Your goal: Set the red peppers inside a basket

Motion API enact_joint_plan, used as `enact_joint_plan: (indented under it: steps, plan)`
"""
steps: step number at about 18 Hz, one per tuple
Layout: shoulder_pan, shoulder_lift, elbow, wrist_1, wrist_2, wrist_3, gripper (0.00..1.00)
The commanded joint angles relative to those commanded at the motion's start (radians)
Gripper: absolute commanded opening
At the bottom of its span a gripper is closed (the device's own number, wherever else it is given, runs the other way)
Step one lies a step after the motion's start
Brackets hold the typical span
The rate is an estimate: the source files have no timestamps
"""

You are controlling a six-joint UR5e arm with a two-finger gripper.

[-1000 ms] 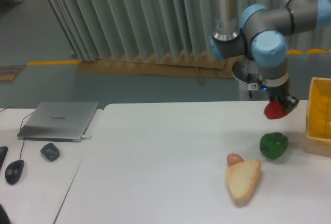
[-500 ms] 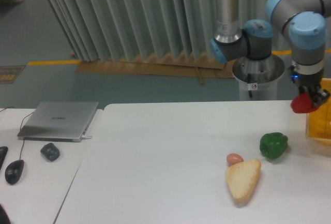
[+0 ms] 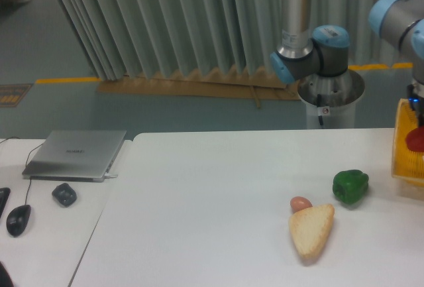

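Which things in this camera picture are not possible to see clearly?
- End effector: cut off by the right edge of the camera view; open or shut cannot be told.
- Red pepper: only part shows at the right edge; held or released is unclear.
- Yellow basket: mostly outside the frame; its inside is hidden.
- Small dark object near the laptop: too small to identify.

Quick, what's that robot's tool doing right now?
Tool: mostly out of frame at the right edge; open or closed cannot be told. Red pepper shows over the yellow basket.

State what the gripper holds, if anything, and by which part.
Cannot be told: the gripper is cut off at the frame edge. The red pepper sits over the yellow basket.
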Motion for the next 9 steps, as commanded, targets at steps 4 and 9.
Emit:
enact_joint_plan:
  steps: [4, 9]
  plan:
    - [0.067, -0.023, 0.009, 0.032, -0.003, 0.135, 0.16]
    - [0.12, -0.028, 0.012, 0.057, -0.037, 0.282, 0.21]
